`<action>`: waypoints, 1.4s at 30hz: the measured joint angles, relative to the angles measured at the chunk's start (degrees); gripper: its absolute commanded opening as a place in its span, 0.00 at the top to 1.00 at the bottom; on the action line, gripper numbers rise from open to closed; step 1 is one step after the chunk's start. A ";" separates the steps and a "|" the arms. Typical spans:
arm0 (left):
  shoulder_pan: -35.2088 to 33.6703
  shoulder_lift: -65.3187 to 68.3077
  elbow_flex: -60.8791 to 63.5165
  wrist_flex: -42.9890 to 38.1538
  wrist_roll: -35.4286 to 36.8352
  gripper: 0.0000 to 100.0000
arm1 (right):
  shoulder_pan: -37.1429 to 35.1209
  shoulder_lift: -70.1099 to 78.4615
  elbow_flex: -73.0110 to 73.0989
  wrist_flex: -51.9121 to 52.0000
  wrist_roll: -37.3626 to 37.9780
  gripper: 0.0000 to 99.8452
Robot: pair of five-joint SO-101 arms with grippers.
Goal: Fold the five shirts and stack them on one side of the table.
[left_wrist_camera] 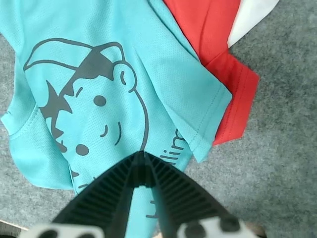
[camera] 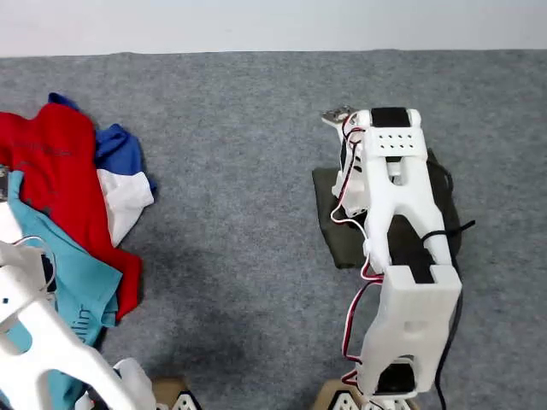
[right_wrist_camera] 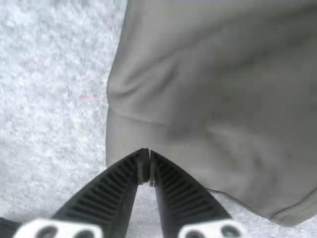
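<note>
Desk: grey felt top (camera: pixel 239 171); a loose pile of shirts at its left edge and one folded shirt right of the middle.
Olive shirt (right_wrist_camera: pixel 223 99): folded into a flat rectangle under the right arm. I judge this to be the start of the stack.
Pile: a teal shirt (left_wrist_camera: pixel 99 89) lies over a red shirt (camera: pixel 60 162). A blue shirt (camera: pixel 120 145) and a white shirt (camera: pixel 124 201) poke out on the side toward the middle of the desk.
Left gripper (left_wrist_camera: pixel 143 163): jaws closed with the tips meeting and nothing between them. It hangs over the printed front of the teal shirt, toward the near left corner.
Right gripper (right_wrist_camera: pixel 147 168): jaws also closed and holding nothing, at the edge of the olive shirt. I cannot tell whether the tips touch the cloth.
Progress: my guess is one of five folded and four to go.
Key relation: the teal shirt is uppermost and directly below the left gripper, well apart from the right one, so the left arm is the nearer. It lies crumpled, with its length roughly along the left edge, far to near, and one sleeve reaches toward the middle of the desk over the red hem.
Next move: I would open the left jaws and take the teal cloth, then drag it to bare felt to spread it.
Risk: the red shirt may come along, since the teal shirt overlaps it.
</note>
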 measured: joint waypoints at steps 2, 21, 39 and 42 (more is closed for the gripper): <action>0.00 0.00 0.00 0.00 0.00 1.00 | 0.26 0.00 2.29 -0.62 0.00 0.99; 0.00 0.00 0.00 -0.88 0.00 1.00 | 3.78 -12.92 18.46 -11.52 -7.65 0.99; 0.00 0.00 0.00 -0.88 0.00 1.00 | 3.69 -26.64 18.46 -0.26 -34.81 0.99; 0.00 0.00 0.00 -0.88 0.00 1.00 | 4.04 -26.64 18.46 -0.44 -38.51 0.99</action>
